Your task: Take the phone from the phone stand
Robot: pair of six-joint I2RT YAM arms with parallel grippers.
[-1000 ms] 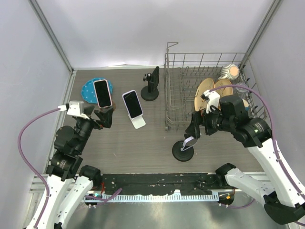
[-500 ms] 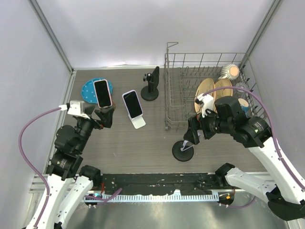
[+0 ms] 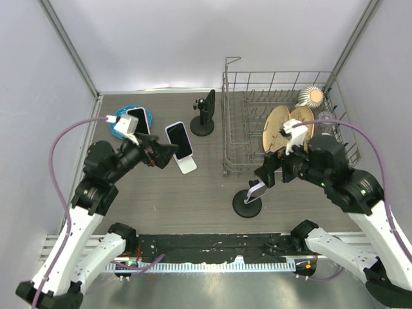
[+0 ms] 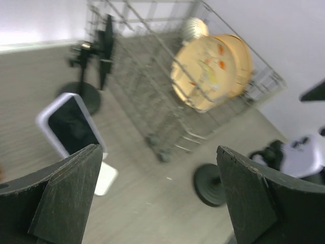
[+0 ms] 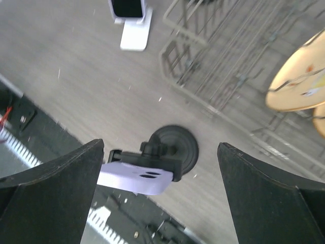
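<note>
A lavender phone (image 5: 134, 178) sits clamped in a black stand with a round base (image 5: 175, 150) near the table's front; both also show in the top view (image 3: 255, 190). My right gripper (image 5: 162, 188) is open and hovers above that phone and stand, touching neither; in the top view the right gripper (image 3: 265, 175) is just up and right of the phone. A second phone leans on a white stand (image 3: 180, 145). My left gripper (image 3: 164, 154) is open and empty just left of it; the left wrist view shows this phone (image 4: 71, 127) ahead.
A wire dish rack (image 3: 257, 138) with tan plates (image 3: 283, 125) stands at the right. A black stand holding a dark phone (image 3: 206, 112) is at the back. A pink-edged phone (image 3: 138, 119) stands in front of a blue plate (image 3: 119, 122) at the left.
My left arm has swung right and forward, bringing its open gripper up beside the white stand. My right gripper has shifted slightly and stays open over the lavender phone.
</note>
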